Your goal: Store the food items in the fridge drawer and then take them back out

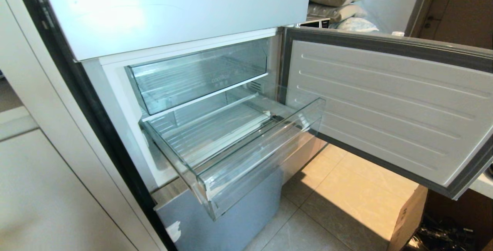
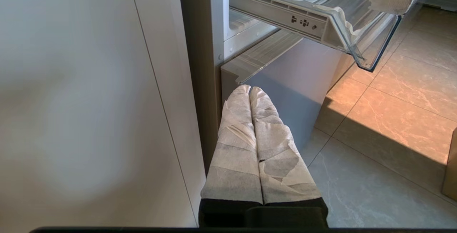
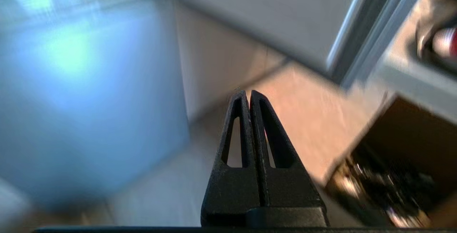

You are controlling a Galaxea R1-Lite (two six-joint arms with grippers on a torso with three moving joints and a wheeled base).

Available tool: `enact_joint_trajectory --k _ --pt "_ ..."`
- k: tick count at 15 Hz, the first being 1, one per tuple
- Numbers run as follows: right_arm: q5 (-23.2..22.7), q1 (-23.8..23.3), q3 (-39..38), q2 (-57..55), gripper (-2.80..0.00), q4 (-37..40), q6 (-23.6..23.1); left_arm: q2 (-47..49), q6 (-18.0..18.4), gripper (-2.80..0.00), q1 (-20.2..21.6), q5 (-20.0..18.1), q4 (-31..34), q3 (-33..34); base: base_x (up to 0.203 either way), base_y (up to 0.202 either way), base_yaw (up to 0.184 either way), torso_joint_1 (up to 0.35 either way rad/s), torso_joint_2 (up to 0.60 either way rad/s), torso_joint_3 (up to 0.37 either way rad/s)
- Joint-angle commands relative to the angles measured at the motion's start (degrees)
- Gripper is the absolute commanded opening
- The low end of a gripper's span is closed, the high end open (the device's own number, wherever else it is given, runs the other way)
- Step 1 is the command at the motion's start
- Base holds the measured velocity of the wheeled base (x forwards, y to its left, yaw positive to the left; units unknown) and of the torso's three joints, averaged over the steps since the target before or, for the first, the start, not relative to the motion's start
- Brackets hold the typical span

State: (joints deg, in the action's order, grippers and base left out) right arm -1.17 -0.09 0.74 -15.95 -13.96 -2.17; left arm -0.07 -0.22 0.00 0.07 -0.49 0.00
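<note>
My fridge drawer (image 1: 246, 143) is pulled out from the fridge, and I see no food in it — just its clear ribbed floor and thick see-through front lip. Above it sits the other clear drawer (image 1: 200, 74), the one with faint letters on its front, pushed in. The fridge door (image 1: 385, 104) stands wide open on my right, over the tan floor tiles (image 1: 346, 189).

My left gripper (image 2: 250, 89) has its 2 paper-wrapped fingers (image 2: 234, 143) pressed tight together, with nothing between them. It hangs low beside the white cabinet wall (image 2: 89, 100), pointing at the grey panel (image 2: 296, 83) under the fridge drawer.

My right gripper (image 3: 247, 93) is clenched too — its 2 black fingers (image 3: 271, 136) touch along their whole length and grip nothing. It points almost level, near a brown cardboard box (image 3: 400, 147) with dark stuff inside. That view is blurry. I can make out something red (image 3: 446, 41) up on a counter, but I cannot tell what it is.

Neither arm shows in my head view.
</note>
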Motion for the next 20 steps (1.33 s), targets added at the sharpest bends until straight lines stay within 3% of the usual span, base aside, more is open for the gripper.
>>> enact_joint_trajectory --k 1,4,7,16,20 --pt "0.2 0.6 -0.4 9.8 -2.80 10.2 -1.2 0.0 0.0 -2.80 0.0 0.0 0.0 0.1 0.000 0.000 0.000 0.000 0.00 0.000" --pt "0.7 0.3 0.8 16.1 -2.80 18.4 -1.7 0.1 0.0 -2.80 0.0 0.0 0.0 0.1 0.000 0.000 0.000 0.000 0.00 0.000" --pt "2.8 0.3 -0.2 15.9 -2.80 14.8 4.8 0.1 0.0 -2.80 0.0 0.0 0.0 0.1 0.000 0.000 0.000 0.000 0.00 0.000" --pt "3.1 0.3 -0.7 15.9 -2.80 13.4 5.0 0.0 0.0 -2.80 0.0 0.0 0.0 0.1 0.000 0.000 0.000 0.000 0.00 0.000" --pt "3.1 0.3 -0.7 15.9 -2.80 13.4 5.1 0.1 0.0 -2.80 0.0 0.0 0.0 0.1 0.002 -0.008 0.129 0.003 0.00 0.004"
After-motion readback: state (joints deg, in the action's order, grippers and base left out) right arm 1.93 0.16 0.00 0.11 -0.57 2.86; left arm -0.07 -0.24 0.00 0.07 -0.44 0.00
